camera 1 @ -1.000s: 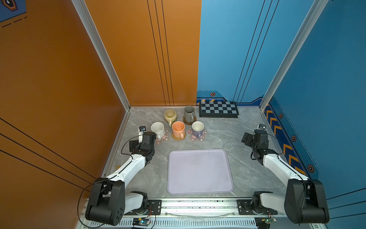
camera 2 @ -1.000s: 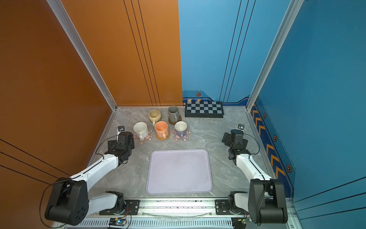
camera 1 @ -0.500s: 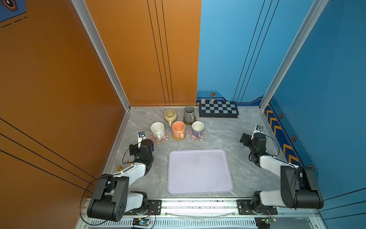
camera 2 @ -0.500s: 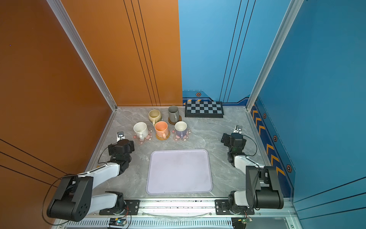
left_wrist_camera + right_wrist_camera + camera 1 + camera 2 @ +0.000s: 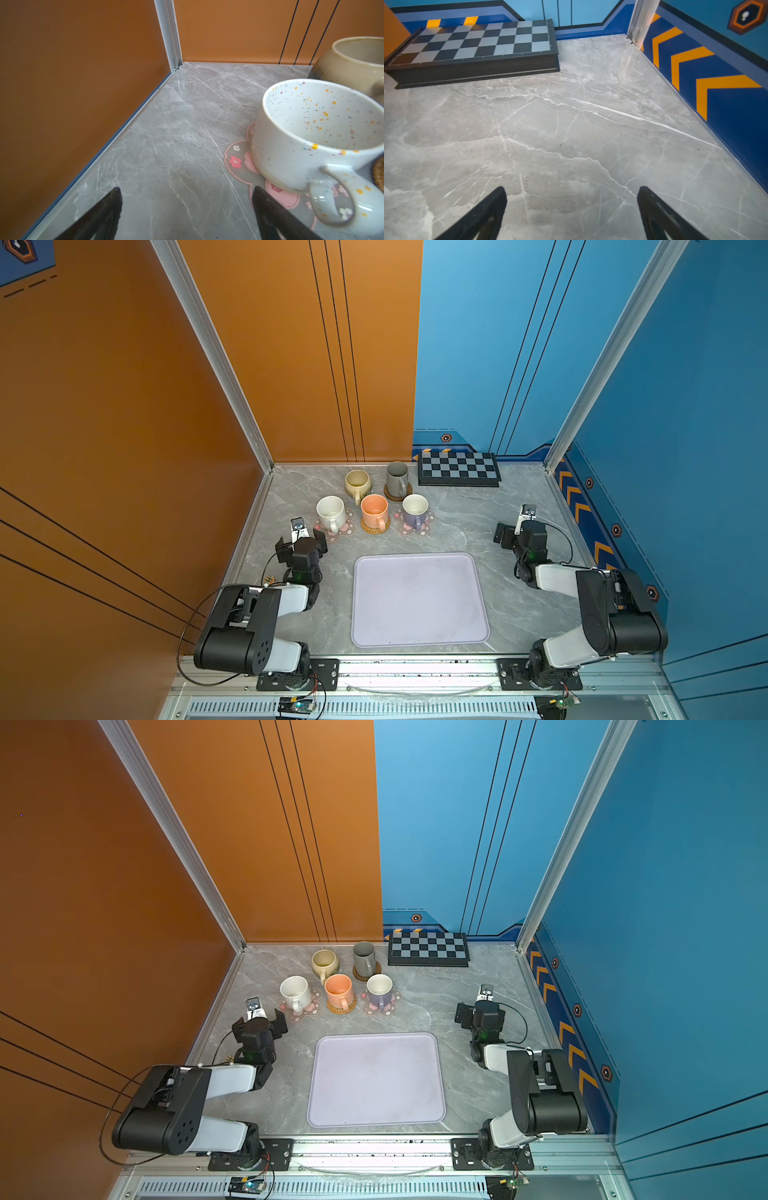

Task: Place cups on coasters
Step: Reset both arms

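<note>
My left gripper [image 5: 187, 190] stood wide open and held nothing. It was low over the worktop [image 5: 176, 124] near the left edge. One finger was close beside a lobe of the pink flower coaster [image 5: 236, 162], though I could not tell whether it touched. The white speckled cup [image 5: 311, 135] stood upright on that coaster, its handle turned toward me. My right gripper [image 5: 572, 188] was just as open and empty, over bare marble by the right edge, with the checkered board [image 5: 477, 43] ahead at the far edge. Both arms were folded close to their bases.

The other cups were grouped toward the far left corner:
- The orange cup [image 5: 374, 508] sat on the rattan coaster [image 5: 365, 530].
- The lavender cup [image 5: 414, 508] sat on the second pink flower coaster [image 5: 428, 520].
- The grey cup [image 5: 397, 479] sat on the brown disc coaster [image 5: 406, 492].
- The beige cup [image 5: 357, 483] stood behind the speckled one, and I could not make out what lay under it.

The lavender tray [image 5: 419, 601] lay bare by the front edge.

I judged the placing to be done, or all but done, since four cups were plainly on their mats. The beige cup was the only doubt. The next move called for a check of its base. If a mat was there, I only had to keep clear of the speckled cup's handle. If not, I would have to find a fifth coaster, and I saw none lying free.
</note>
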`<state>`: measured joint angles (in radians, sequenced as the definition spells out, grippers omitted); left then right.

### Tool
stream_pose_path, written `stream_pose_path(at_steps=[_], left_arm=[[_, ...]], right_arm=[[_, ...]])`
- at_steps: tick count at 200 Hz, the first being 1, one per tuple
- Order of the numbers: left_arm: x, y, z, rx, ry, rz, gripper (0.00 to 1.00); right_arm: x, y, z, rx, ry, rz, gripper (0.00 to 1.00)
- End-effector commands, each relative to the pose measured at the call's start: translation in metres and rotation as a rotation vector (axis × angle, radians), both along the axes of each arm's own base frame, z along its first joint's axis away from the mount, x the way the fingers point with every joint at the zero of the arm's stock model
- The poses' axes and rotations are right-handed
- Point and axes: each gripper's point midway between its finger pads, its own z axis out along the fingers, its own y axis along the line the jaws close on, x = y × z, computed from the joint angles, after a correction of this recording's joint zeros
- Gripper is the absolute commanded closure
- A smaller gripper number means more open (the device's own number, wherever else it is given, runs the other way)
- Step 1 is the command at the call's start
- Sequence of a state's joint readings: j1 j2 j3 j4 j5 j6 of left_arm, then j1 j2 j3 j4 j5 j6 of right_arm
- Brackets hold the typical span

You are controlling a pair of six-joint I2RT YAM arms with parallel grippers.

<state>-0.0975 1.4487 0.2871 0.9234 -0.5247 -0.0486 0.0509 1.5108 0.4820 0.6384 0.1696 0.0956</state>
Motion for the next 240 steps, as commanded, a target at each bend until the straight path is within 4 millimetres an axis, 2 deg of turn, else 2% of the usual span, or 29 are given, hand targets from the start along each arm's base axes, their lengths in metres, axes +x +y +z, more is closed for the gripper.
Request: stream_pose_path(at_steps=[1, 25, 35, 43, 74, 92, 111, 240], left_arm=[[0.009, -0.015, 0.013, 0.010, -0.074, -0.083, 0.02], [0.014, -0.028, 0.009, 0.040, -0.056, -0.137, 0.02], [0.015, -0.028, 0.010, 0.045, -0.064, -0.133, 0.02], [0.015, -0.029, 0.010, 0.045, -0.066, -0.136, 0.02], [0.014, -0.030, 0.005, 0.044, -0.055, -0.143, 0.02], [0.021, -0.037, 0.001, 0.079, -0.061, -0.173, 0.02], [0.017, -0.035, 0.000, 0.063, -0.056, -0.167, 0.02], [0.027, -0.031, -0.004, 0.040, -0.011, -0.160, 0.02]], right_arm=[[0.000, -0.002, 0.012, -0.055, -0.064, -0.006, 0.00], [-0.006, -0.003, 0.011, -0.048, -0.109, -0.003, 0.00], [-0.009, -0.001, 0.004, -0.053, -0.110, 0.001, 0.00], [-0.010, -0.001, 0.008, -0.060, -0.152, -0.001, 0.00], [-0.011, 0.000, 0.007, -0.069, -0.137, -0.005, 0.00], [-0.009, 0.000, 0.007, -0.059, -0.137, 0.005, 0.00], [-0.008, -0.001, 0.006, -0.052, -0.133, 0.006, 0.00], [-0.008, -0.003, 0.005, -0.039, -0.125, 0.006, 0.00]])
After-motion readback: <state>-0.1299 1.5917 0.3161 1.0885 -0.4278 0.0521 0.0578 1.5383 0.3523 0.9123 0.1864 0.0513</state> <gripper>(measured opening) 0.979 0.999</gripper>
